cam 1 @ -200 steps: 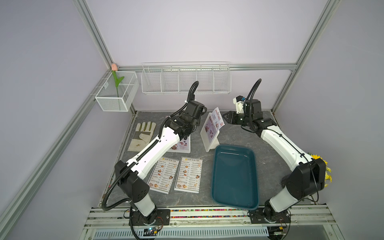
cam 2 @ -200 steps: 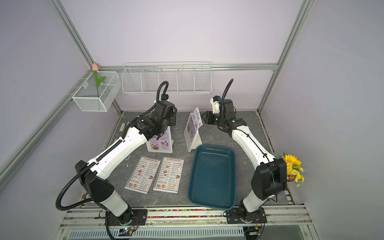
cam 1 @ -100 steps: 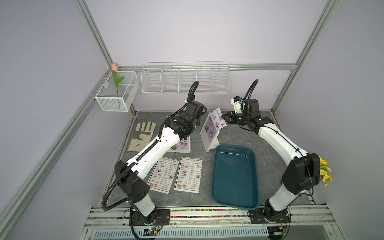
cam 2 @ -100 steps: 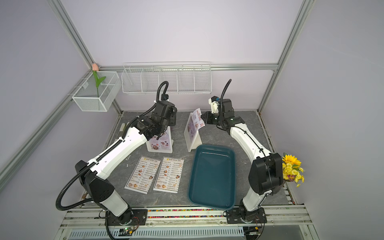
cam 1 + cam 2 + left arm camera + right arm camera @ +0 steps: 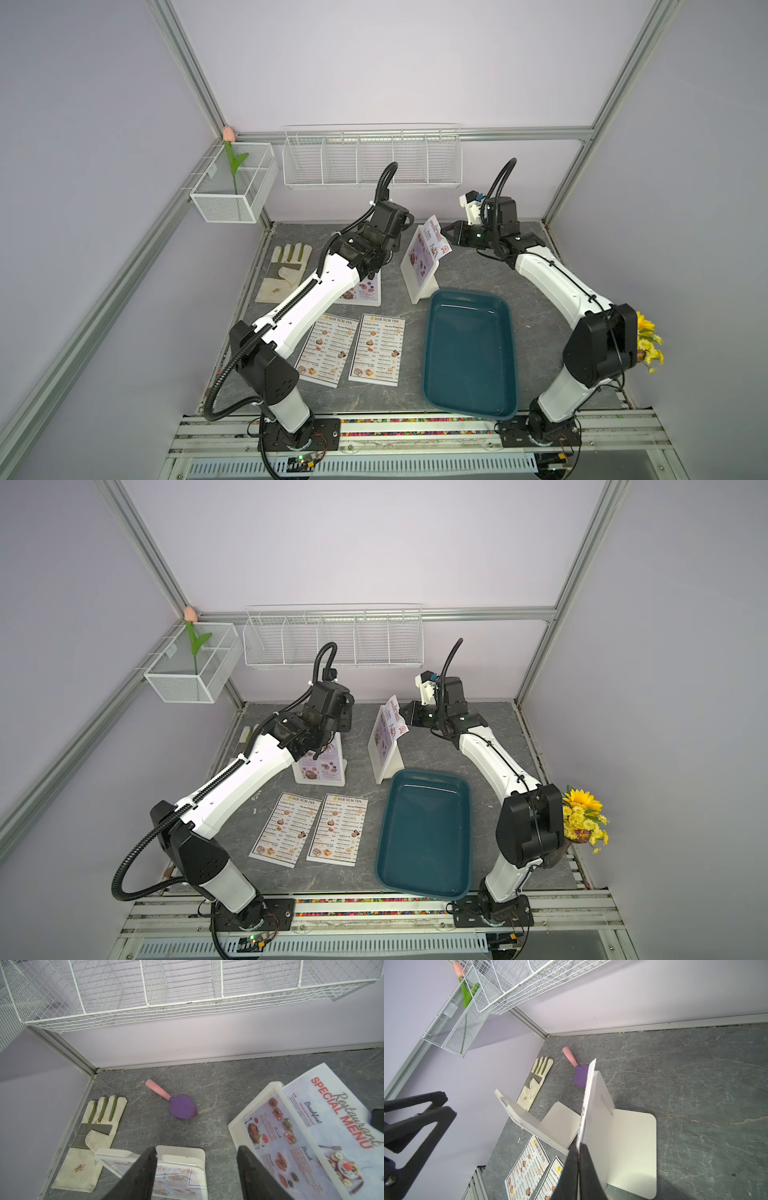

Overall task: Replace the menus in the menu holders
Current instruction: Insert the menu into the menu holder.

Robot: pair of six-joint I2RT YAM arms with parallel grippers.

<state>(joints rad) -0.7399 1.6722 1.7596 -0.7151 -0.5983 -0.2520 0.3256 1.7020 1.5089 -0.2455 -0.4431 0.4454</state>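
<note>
Right claw (image 5: 579,1147): jaws together, clamped on the top corner of a SPECIAL MENU sheet (image 5: 336,1118). Red heading, "Restaurant" in script across it, food photos below on a pale ground. Heading end drawn out past the top rim of the right holder (image 5: 270,1086), skewed; lower part inside the frame. Seen edge-on from the right wrist, rising along the holder's plain white back.

Holder itself: white, rounded corners, upright on its sloped foot on the worktop (image 5: 478,274), just behind the far end of the teal tray (image 5: 469,295).

Left claw (image 5: 197,1148): jaws apart, nothing between them, poised over the top edge of the left holder (image 5: 318,781). Second photo menu (image 5: 320,764) seated in that frame, pinkish, facing the front.

Nearer the front, flat on the worktop, side by side and almost touching: two DIM SUM INN sheets (image 5: 328,351) (image 5: 377,351). White paper, yellow logo beside the title, columns of small dish pictures and text.

Toward the back left corner: a work glove (image 5: 284,270), palm up, and a purple trowel (image 5: 180,1105) with a pink handle.
</note>
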